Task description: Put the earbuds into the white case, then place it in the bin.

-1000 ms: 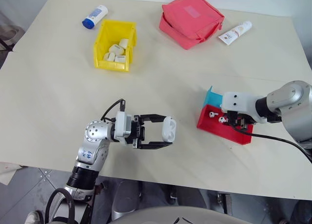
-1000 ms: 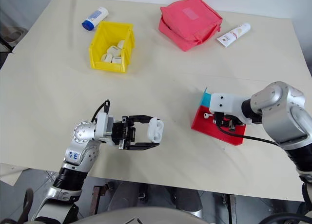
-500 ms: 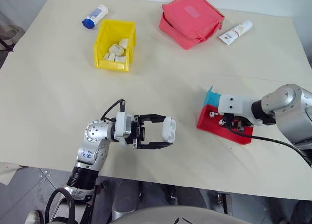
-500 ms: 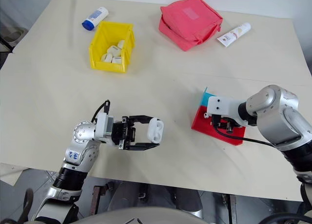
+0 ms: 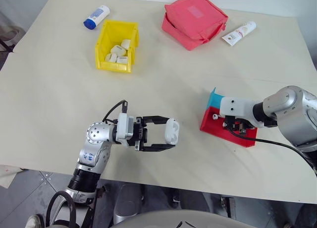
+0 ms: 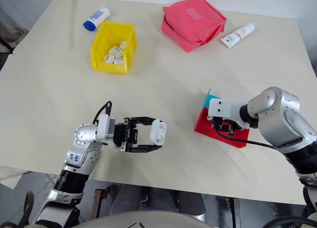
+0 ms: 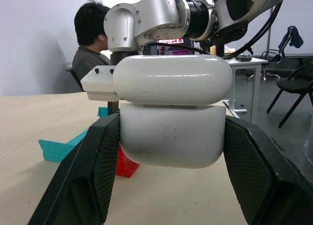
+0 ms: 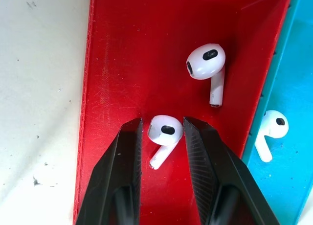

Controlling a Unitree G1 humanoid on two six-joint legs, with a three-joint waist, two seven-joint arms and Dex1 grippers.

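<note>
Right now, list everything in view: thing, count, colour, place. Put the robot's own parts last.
table: one, cream, under everything
bin: one, yellow, far left, holding several white cases
tube: one, white with blue cap, beyond the bin
pouch: one, pink-red, far centre
tube: one, white, right of the pouch
red tray: one, near right, joined to a blue tray
earbuds: three, white; two in red tray, one in blue
white case: one, lid ajar, in left gripper
people: two, dark hair, background
right gripper: black fingers straddling an earbud, not closed
</note>
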